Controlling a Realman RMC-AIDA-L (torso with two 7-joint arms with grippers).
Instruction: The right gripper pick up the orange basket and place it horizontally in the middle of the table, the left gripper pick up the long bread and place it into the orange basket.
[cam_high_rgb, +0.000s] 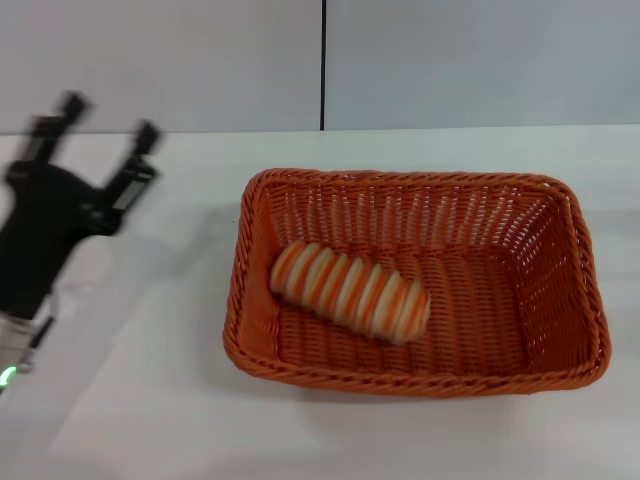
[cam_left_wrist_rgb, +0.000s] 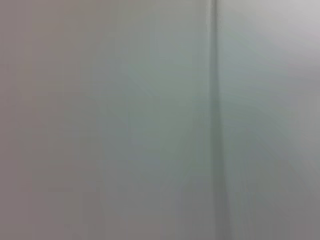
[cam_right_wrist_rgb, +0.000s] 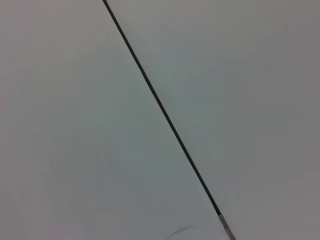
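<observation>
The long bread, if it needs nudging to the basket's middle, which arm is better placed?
Probably left: the left gripper is open, empty, beside the orange basket holding the long bread. The right gripper is out of view.

One basket, one loaf, one gripper in sight

We count one orange basket (cam_high_rgb: 415, 285) on one white table (cam_high_rgb: 150, 420), lying to the right of the only gripper we can see, the left gripper (cam_high_rgb: 107, 122). Inside the basket we count one long bread (cam_high_rgb: 350, 291), a single striped loaf, also to the right of that gripper and nearer to us than its tips. On that gripper we count two fingers (cam_high_rgb: 142, 140), standing apart. Behind the table we count two grey wall panels (cam_high_rgb: 160, 60), split by one dark seam (cam_high_rgb: 323, 65); each wrist view also shows just one seam.
</observation>
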